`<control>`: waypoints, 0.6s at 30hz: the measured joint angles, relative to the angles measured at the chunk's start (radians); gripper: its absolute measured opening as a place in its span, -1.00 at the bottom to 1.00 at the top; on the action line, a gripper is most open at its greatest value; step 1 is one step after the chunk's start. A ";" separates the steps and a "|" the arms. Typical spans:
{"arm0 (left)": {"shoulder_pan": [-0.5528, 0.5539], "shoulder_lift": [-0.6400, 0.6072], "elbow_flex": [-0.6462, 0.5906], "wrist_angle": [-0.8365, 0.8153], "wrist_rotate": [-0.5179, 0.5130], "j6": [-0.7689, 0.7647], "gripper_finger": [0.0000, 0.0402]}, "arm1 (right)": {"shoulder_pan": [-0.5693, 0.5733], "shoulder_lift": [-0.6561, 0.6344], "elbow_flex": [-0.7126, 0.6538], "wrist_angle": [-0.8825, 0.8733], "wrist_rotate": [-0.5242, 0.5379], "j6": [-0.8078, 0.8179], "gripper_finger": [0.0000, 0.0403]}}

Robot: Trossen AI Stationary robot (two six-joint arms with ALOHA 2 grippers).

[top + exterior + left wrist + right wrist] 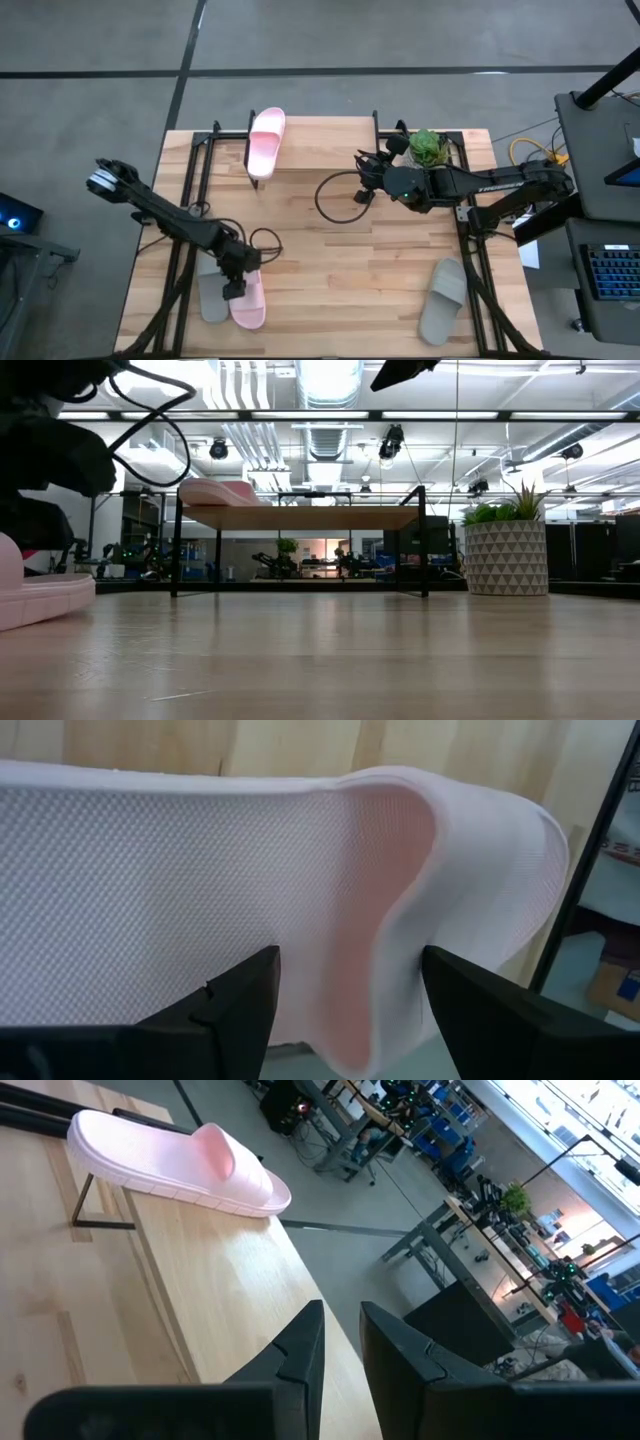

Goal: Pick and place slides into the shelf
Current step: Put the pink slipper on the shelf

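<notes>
One down, three to go, by my count. A light pink foam slide sandal (266, 141) lay on the low shelf with the pale wooden plank top and thin black legs (320, 145), at the shelf's left end along the table's far edge. The rest of that plank was bare.

Near the table's front-left corner sat the second pink slide (249, 300) with a grey foam slide (211, 296) just beside it. The other grey slide (442, 299) lay alone toward the front-right corner.

The left gripper (236, 286) hung right over that second pink slide, its dark fingers (230, 1010) spread on either side of the wide strap, not yet pinching it as far as I could tell. The strap looked soft and thick, finely dimpled outside, smooth and rosier inside.

The right gripper (362, 172) hovered by the shelf's right end, beside a green potted plant (428, 148), fingers (300, 1350) nearly together and holding nothing.
</notes>
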 joint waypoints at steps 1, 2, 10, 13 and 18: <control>0.000 0.001 0.000 0.002 0.000 0.003 0.15 | 0.000 0.000 0.000 -0.001 0.000 0.000 -0.71; 0.000 -0.001 0.000 0.003 0.000 0.010 0.13 | 0.000 0.000 0.000 -0.001 0.000 0.000 -0.71; -0.002 -0.068 -0.002 0.039 0.026 0.037 -0.33 | 0.000 0.000 0.000 -0.007 0.001 0.000 -0.71; -0.002 -0.086 -0.004 0.041 0.033 0.038 -0.58 | 0.000 0.000 0.000 -0.010 0.001 0.000 -0.71; -0.002 -0.093 -0.007 0.042 0.057 0.055 -0.95 | 0.000 0.000 0.000 -0.010 0.001 -0.001 -0.71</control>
